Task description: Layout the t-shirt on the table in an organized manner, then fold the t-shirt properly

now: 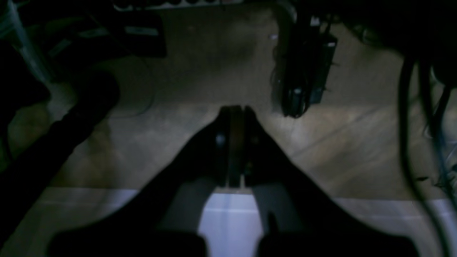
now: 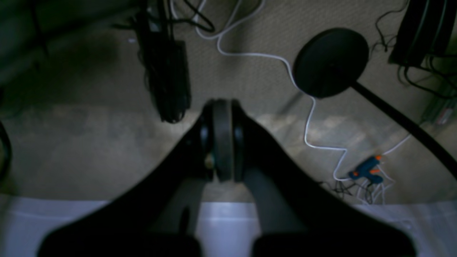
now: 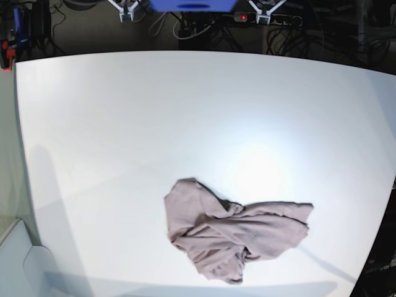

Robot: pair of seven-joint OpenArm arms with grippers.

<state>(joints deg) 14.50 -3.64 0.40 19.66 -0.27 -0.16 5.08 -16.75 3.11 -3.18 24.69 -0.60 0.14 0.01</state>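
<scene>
Right gripper (image 2: 222,107) closed, jaws pressed together over a carpeted floor (image 2: 89,142) with a white cable (image 2: 310,121), a black round lamp base (image 2: 330,62), a blue-and-orange glue gun (image 2: 366,168).

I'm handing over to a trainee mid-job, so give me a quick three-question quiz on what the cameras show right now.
1. True or false: the t-shirt lies flat and spread out on the table.
2. Multiple choice: the left gripper and right gripper are A) both open over the shirt, B) both shut and holding nothing, C) one shut on a sleeve.
3. Short answer: in the right wrist view, what small blue and orange tool lies on the floor beside the white cable?

Key
1. False: it is crumpled in a heap near the table's front edge.
2. B.
3. A glue gun, by its look.
</scene>
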